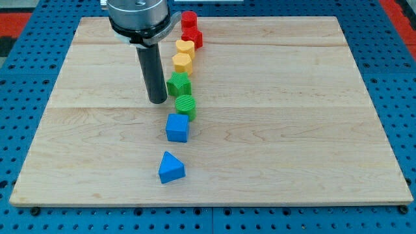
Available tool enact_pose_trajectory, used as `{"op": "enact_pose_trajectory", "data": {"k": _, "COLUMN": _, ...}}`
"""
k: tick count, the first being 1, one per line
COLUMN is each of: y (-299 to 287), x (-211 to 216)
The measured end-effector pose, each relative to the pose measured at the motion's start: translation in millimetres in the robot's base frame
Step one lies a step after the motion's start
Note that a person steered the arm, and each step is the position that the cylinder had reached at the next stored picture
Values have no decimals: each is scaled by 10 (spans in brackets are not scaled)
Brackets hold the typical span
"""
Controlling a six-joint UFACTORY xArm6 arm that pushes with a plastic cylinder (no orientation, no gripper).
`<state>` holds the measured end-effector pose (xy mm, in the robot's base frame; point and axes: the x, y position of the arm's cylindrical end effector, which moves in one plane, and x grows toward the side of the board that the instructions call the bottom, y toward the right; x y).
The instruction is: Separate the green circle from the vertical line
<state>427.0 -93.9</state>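
Observation:
The green circle (186, 105) sits in a vertical line of blocks near the middle of the wooden board (292, 130). Above it is a green star-like block (178, 84), then a yellow block (182, 63), a yellow heart (185, 48), a red block (193, 37) and a red circle (188, 19). Below it is a blue cube (177, 127), then a blue triangle (171, 168). My tip (158, 100) rests on the board just left of the green circle and the green star, a small gap apart from them.
The board lies on a blue pegboard table (26, 78). The arm's dark round mount (138, 16) hangs over the board's top edge, left of the red blocks.

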Motion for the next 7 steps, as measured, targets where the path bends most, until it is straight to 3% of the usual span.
{"op": "enact_pose_trajectory", "data": {"k": 5, "y": 1017, "x": 572}}
{"op": "enact_pose_trajectory", "data": {"k": 7, "y": 1922, "x": 35}}
